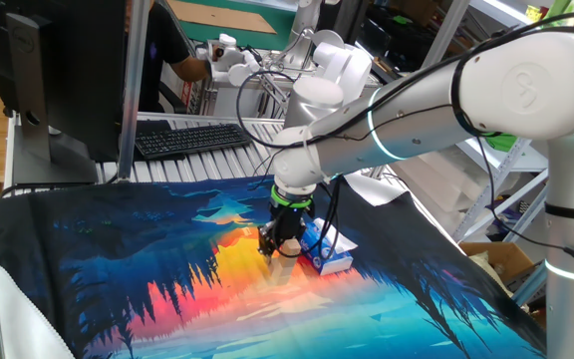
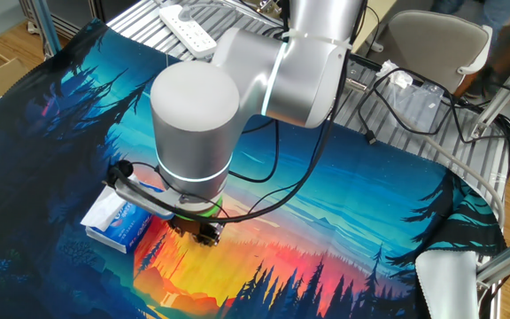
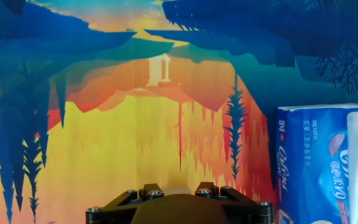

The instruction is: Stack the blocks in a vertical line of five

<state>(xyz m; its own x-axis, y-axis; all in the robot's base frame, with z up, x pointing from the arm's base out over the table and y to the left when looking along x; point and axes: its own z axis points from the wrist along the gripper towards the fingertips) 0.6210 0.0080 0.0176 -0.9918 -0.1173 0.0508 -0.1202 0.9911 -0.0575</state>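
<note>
Overhead, the arm is pointing its tool straight down beside the blue box; its grip state is hidden, and no blocks are showing.

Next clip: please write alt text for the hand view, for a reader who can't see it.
A colourful printed cloth fills the view: a yellow-orange sunset scene edged with dark blue tree silhouettes. At the right edge lies a blue-and-white tissue pack, and the dark underside of the gripper mount shows at the bottom centre. No wooden blocks are visible here, but the jaws show at the bottom edge.

White arm, teal joint rings
</note>
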